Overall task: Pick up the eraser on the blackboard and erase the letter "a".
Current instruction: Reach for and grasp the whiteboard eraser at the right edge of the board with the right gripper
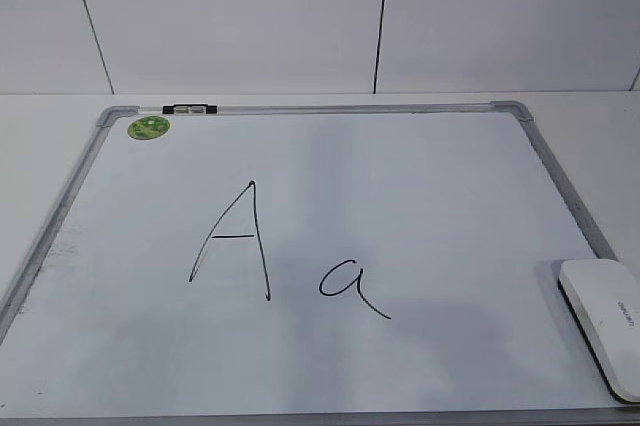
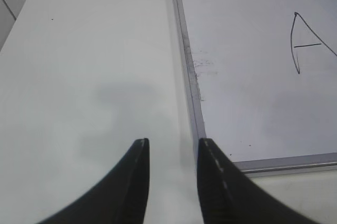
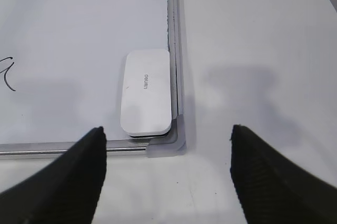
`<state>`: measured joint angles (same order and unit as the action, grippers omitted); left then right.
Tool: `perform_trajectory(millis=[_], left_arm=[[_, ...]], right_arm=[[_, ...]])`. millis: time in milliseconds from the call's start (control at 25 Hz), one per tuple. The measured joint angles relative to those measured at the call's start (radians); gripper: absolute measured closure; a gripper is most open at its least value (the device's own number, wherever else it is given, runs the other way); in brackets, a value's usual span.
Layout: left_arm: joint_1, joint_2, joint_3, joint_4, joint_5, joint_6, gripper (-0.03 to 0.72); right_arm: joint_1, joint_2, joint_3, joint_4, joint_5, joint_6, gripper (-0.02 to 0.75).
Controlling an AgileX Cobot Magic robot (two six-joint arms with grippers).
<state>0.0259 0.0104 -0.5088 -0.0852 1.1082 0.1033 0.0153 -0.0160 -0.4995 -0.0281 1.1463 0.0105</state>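
White plastic, the eraser (image 3: 146, 91) looks light, rigid and smooth; it lies ahead of the wide-open right gripper (image 3: 166, 145), in the blackboard (image 3: 79, 34) corner. Gripping across its long sides seems safest.

A plain white, smooth-topped table (image 1: 40, 136) carried one thing directly: a large white dry-erase blackboard (image 1: 420, 206) with a grey metal frame and rounded corners. It lay flat, with bare tabletop showing beyond its left, right and far edges.
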Motion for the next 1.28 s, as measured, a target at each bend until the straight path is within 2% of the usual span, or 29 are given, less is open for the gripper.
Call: perform_trajectory(millis=[800,1280], left_arm=[[0.0,0.0,0.0,0.0,0.0,0.0,0.454],[0.0,0.0,0.0,0.0,0.0,0.0,0.454]], right_arm=[[0.0,0.0,0.0,-0.015,-0.002,-0.032,0.182],[0.01,0.005,-0.02,-0.004,-0.076,-0.079,0.181]])
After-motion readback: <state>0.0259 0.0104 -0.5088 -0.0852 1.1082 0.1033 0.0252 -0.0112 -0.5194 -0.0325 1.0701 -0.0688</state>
